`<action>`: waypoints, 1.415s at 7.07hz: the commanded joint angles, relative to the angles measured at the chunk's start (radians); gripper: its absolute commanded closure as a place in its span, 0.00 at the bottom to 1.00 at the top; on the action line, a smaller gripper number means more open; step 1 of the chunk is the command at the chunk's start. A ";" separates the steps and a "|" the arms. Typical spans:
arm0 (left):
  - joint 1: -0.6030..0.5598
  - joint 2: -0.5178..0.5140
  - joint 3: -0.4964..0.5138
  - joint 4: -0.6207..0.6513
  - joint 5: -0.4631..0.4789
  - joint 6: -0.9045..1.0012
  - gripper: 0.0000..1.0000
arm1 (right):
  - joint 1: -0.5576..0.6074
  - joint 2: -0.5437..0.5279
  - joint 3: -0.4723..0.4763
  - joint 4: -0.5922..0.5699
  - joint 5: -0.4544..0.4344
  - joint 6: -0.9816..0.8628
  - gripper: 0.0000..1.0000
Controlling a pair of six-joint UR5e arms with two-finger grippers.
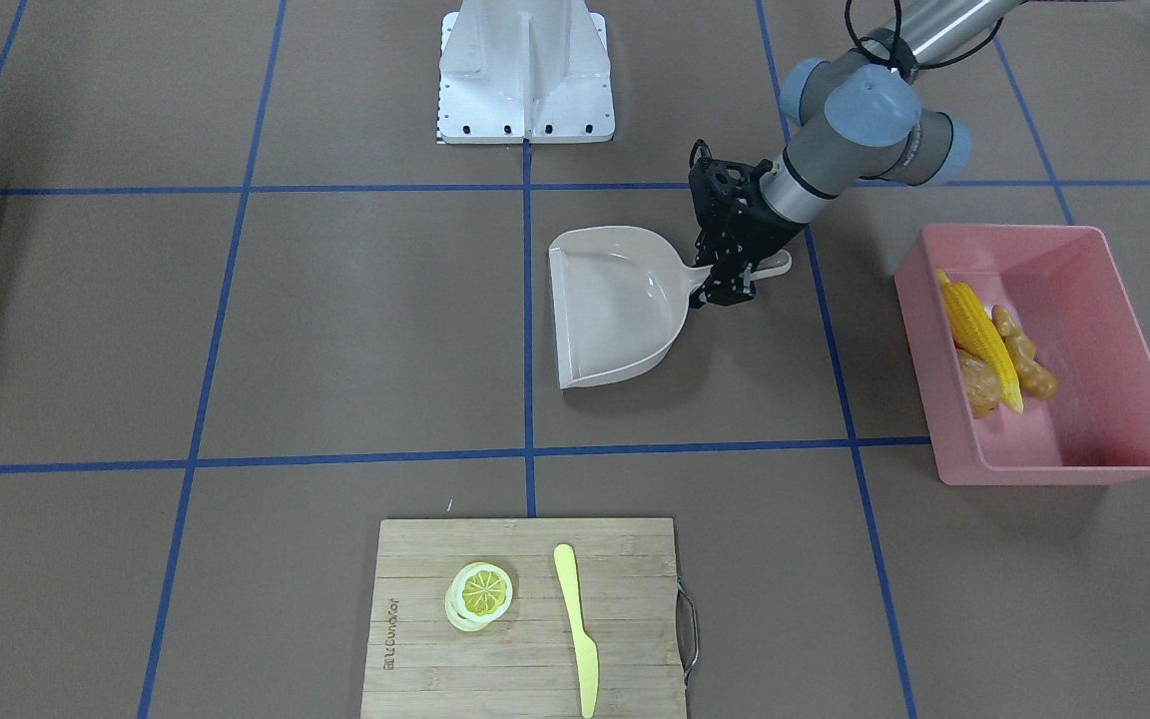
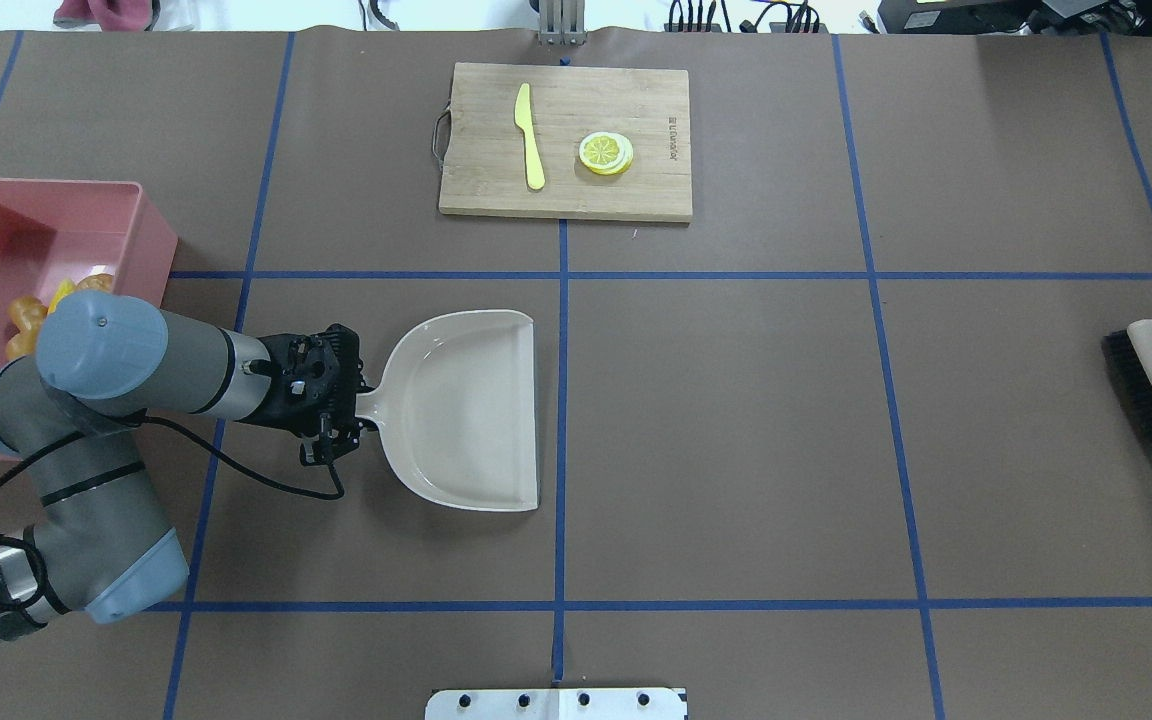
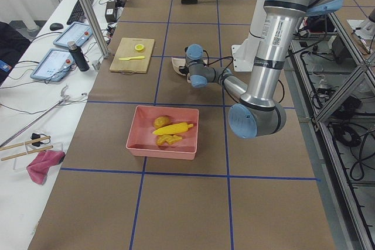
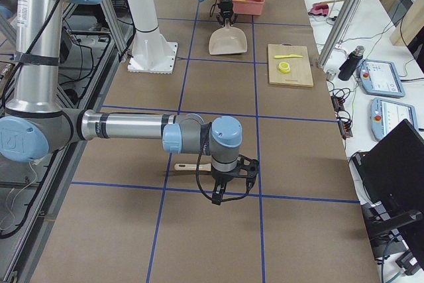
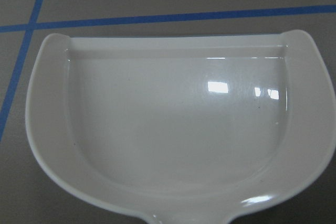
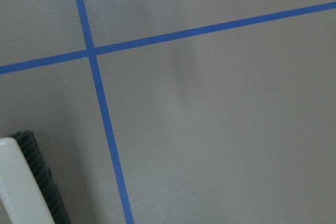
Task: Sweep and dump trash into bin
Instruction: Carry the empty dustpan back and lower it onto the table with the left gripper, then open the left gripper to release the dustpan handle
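Note:
The trash lies inside the pink bin (image 1: 1084, 449): a yellow corn cob (image 1: 979, 335), a tan ginger root (image 1: 1026, 361) and a brown-orange potato (image 1: 977, 387). The beige dustpan (image 1: 615, 305) is held empty just above the table, its handle pointing toward the bin. My left gripper (image 1: 735, 272) sits over that handle with its fingers closed on it. The left wrist view shows only the dustpan's empty scoop (image 5: 173, 124). My right gripper (image 4: 228, 190) hangs low over the table beside the brush (image 4: 192, 166); it is open.
A wooden cutting board (image 2: 476, 180) at the far edge carries a yellow knife (image 2: 529, 135) and a lemon slice (image 2: 606, 153). The brush (image 2: 1151, 385) lies at the table's right end. The robot's white base plate (image 1: 525, 75) stands at the near middle.

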 commanded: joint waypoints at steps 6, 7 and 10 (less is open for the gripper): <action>0.015 -0.017 -0.031 0.073 -0.008 0.078 1.00 | 0.000 -0.001 -0.007 0.000 -0.001 0.000 0.00; 0.009 -0.016 -0.063 0.104 -0.008 0.078 1.00 | 0.000 -0.001 -0.008 0.000 -0.001 0.000 0.00; 0.012 -0.016 -0.053 0.112 -0.006 0.077 0.93 | 0.000 -0.001 -0.013 0.000 0.001 0.000 0.00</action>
